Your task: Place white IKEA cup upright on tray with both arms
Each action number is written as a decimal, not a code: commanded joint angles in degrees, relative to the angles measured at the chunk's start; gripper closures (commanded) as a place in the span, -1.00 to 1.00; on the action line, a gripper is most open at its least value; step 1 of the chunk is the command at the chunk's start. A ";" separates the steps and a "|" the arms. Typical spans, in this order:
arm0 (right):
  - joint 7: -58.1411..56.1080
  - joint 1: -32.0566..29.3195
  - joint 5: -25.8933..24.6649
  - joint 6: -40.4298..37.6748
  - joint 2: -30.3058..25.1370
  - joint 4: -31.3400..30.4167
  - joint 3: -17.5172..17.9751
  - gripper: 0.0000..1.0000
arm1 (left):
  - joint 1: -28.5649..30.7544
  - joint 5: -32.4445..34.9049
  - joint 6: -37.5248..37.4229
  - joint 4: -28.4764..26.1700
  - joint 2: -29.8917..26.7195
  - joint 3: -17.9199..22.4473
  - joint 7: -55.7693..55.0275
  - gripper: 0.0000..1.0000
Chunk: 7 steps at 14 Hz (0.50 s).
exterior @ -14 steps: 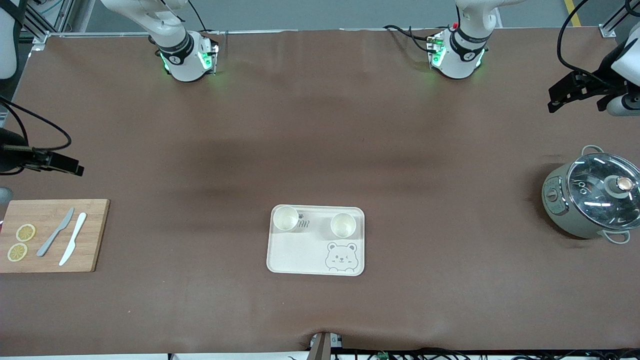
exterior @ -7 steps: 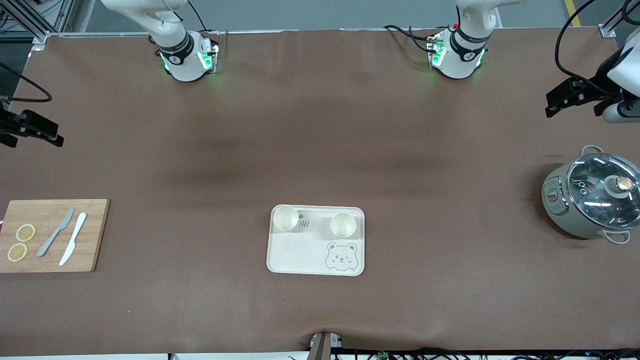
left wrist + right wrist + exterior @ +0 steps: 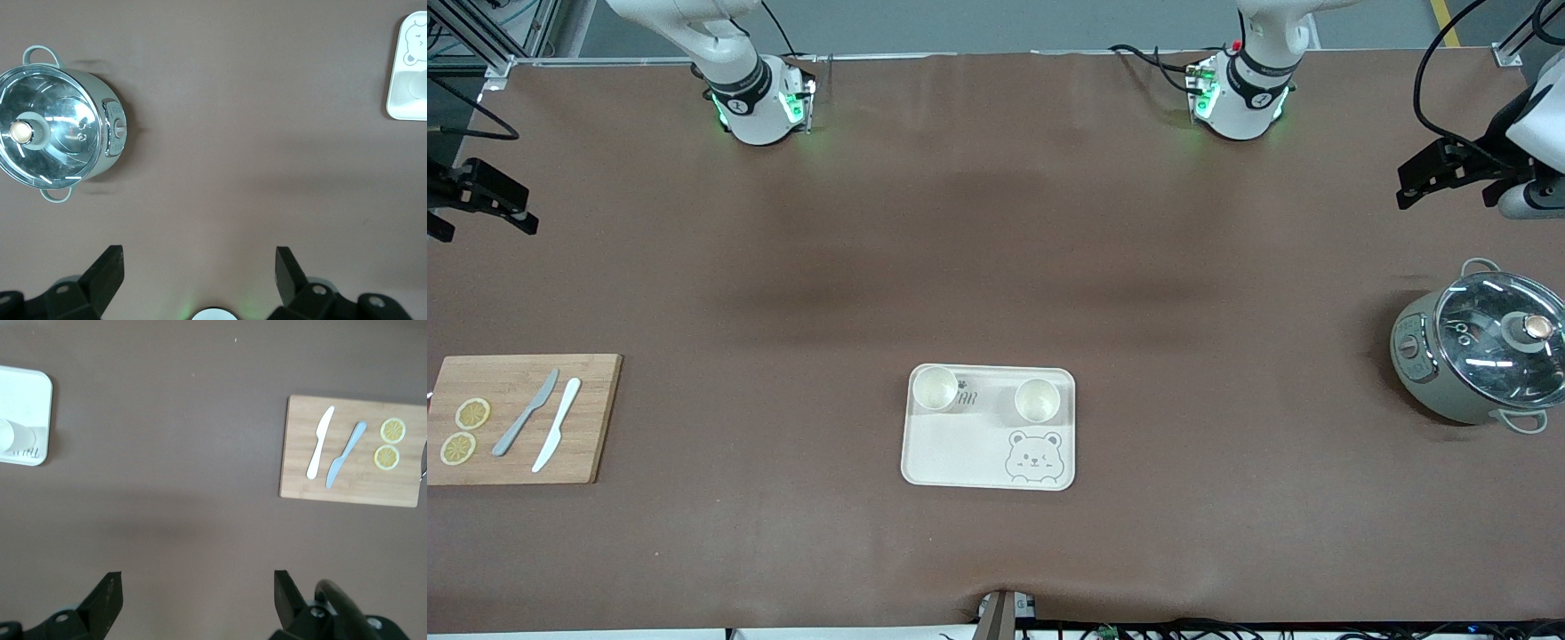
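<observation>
1. We see two white cups standing upright on the tray [image 3: 960, 453], mouths up: one cup [image 3: 935, 388] at the corner toward the right arm's end, the other cup [image 3: 1037, 399] beside it along the same edge, farther from the front camera than the bear drawing.
2. We judge the cups light, stiff and smooth, likely slippery and easy to tip; a hold across the rim or around the upper wall would suit them.
3. The tray looks thin and flat with a low lip, lying on the tabletop [image 3: 996, 267] nearer the front camera than mid-table.
4. Our left tool [image 3: 1436, 171] hangs open and empty over the tabletop edge, near the pot [image 3: 1480, 356] at its end.
5. Our right tool [image 3: 485, 197] hangs open and empty over its own end, beside the cutting board [image 3: 596, 418] with two knives [image 3: 543, 425] and lemon slices [image 3: 465, 430].
6. Wide bare tabletop surrounds the tray; both arms have free room to approach.
</observation>
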 commanded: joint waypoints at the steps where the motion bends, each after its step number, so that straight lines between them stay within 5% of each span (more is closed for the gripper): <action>1: -1.10 -0.95 -0.88 -1.22 1.36 3.10 0.81 -1.00 | 0.75 0.30 0.17 -0.42 -0.73 -0.58 1.29 -1.00; 7: -0.83 -0.07 -1.14 -3.86 1.10 2.83 1.16 -1.00 | 0.66 0.30 -0.62 -0.59 -1.08 -0.58 1.29 -1.00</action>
